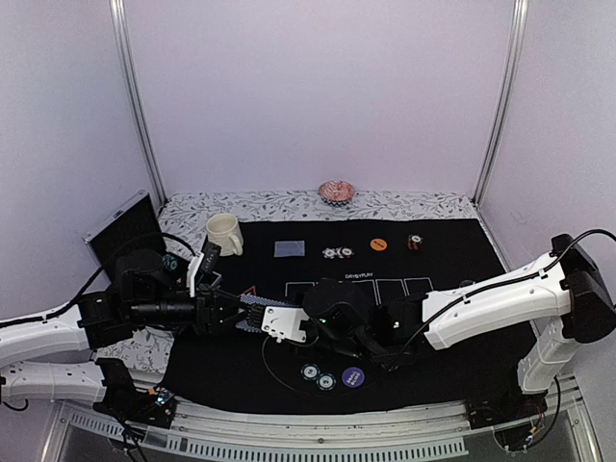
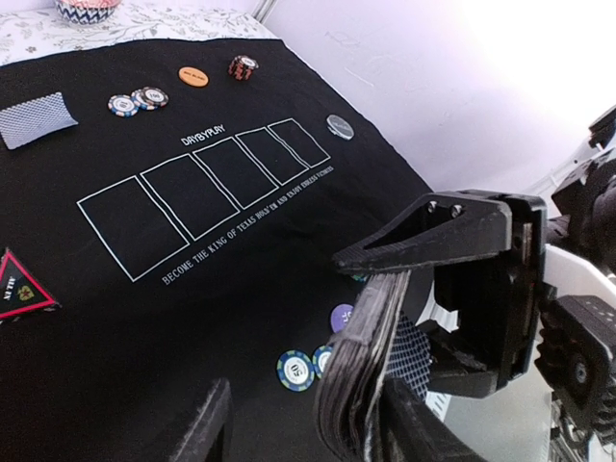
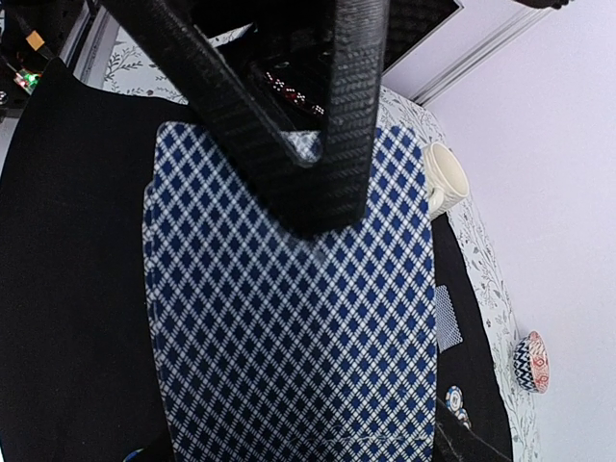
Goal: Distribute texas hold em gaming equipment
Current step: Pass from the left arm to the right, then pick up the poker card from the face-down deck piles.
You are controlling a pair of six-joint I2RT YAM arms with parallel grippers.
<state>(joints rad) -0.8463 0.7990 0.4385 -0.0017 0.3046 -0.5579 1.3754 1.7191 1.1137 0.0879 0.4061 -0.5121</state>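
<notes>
1. Seemingly the dealing step was under way: the right hand stood with its fingers round the deck of playing cards, held above the near-left part of the table.
2. Whether the left hand, fingers over the top card, gripped it I could not tell; next, that card would need sliding free.
3. Its back was blue diamond-checked.
</notes>
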